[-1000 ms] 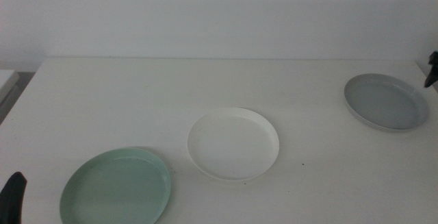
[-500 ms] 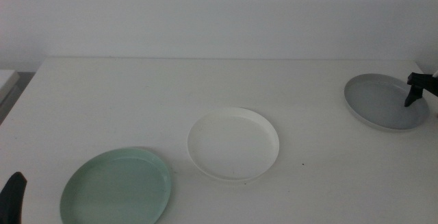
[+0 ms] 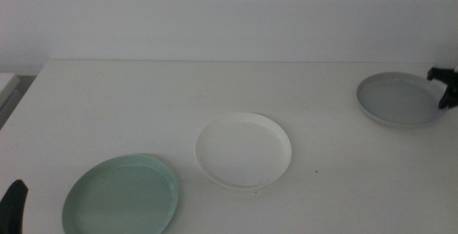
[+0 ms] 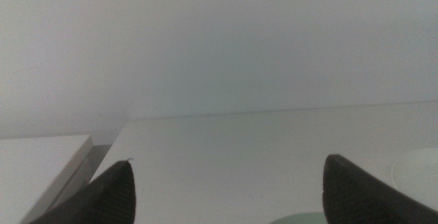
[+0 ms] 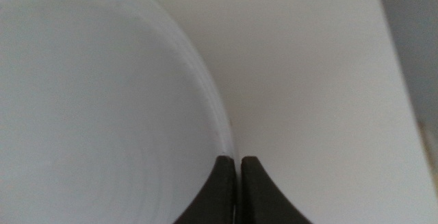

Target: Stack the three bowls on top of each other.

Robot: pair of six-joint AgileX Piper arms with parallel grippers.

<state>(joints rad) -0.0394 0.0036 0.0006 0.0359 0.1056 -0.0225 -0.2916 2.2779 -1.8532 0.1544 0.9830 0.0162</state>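
The grey bowl (image 3: pixel 397 99) sits at the table's far right. My right gripper (image 3: pixel 445 91) is at its right rim. In the right wrist view the jaws are pinched together on the rim of the grey bowl (image 5: pixel 96 114), with my right gripper (image 5: pixel 237 183) at the edge. The white bowl (image 3: pixel 243 150) lies in the middle of the table. The mint green bowl (image 3: pixel 122 195) lies at the front left. My left gripper (image 3: pixel 13 205) waits at the bottom left edge; the left wrist view shows my left gripper (image 4: pixel 228 161) open and empty.
The white table (image 3: pixel 143 98) runs back to a plain wall. A white box (image 3: pixel 6 84) stands off the table's left edge and also shows in the left wrist view (image 4: pixel 41 162). The table's right edge is close to the grey bowl.
My right gripper came in from the right edge to the grey bowl's right rim and closed on it. The grey bowl has shifted slightly back and left. The left arm has not moved.
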